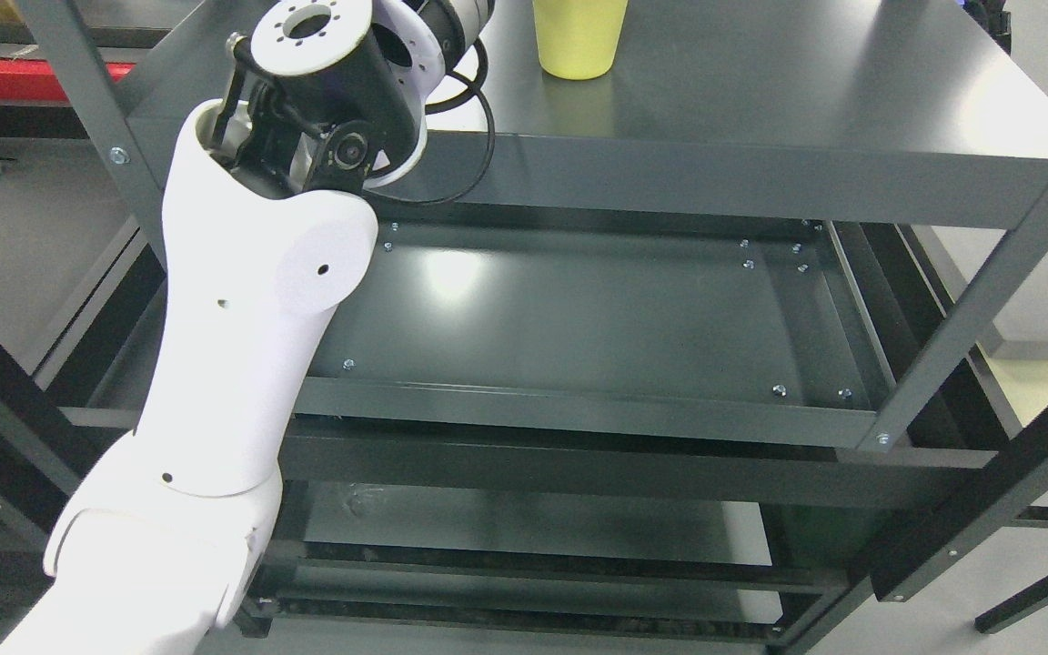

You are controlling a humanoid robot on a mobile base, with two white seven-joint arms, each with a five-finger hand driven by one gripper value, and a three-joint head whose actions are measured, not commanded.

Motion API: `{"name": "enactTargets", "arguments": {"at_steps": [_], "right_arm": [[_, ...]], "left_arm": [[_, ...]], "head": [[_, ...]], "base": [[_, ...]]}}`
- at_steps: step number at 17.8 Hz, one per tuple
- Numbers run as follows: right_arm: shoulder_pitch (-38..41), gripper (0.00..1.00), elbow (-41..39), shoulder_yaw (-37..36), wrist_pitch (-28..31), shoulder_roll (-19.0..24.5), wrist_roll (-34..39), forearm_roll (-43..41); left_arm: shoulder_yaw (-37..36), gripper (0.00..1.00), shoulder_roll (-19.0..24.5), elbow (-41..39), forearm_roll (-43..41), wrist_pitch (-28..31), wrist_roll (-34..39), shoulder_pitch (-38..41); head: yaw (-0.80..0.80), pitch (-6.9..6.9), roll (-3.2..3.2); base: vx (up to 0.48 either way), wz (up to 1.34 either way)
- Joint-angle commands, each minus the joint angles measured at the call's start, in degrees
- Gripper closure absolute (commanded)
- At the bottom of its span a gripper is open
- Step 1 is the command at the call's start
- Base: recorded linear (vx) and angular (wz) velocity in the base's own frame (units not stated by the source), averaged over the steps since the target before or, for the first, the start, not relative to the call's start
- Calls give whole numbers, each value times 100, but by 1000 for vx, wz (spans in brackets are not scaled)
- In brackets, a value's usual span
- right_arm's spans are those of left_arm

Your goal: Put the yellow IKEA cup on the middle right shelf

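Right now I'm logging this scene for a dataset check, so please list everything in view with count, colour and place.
cup: one, yellow, upright on the top shelf near the picture's top edge, its rim cut off.
shelf unit: one, dark grey metal, filling most of the picture; the top shelf, a middle shelf and lower shelves show.
bolts: several, silver, along the middle shelf's edges and on the posts.
floor: grey, at the left and right of the shelf unit.
left arm: one, white with black joints, rising from the lower left to the top shelf; its hand is out of view.
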Motion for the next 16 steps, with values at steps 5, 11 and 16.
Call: {"name": "enactTargets", "arguments": {"at_steps": [5, 11, 16], "right_arm": [[79, 1, 0, 97, 5, -100, -5, -141], [79, 1, 0, 97, 5, -100, -5, -141], [79, 1, 0, 97, 5, -100, -5, -141]], "left_arm": [[73, 1, 100, -383, 170, 364, -3679, 375], [-1034, 1, 100, -954, 214, 471, -5124, 1455], [-1545, 1, 100, -911, 162, 463, -5116, 2263]], "head": [[0, 0, 0], [0, -1, 0], [0, -1, 0]], "base": [[0, 0], [0, 0], [0, 0]]}}
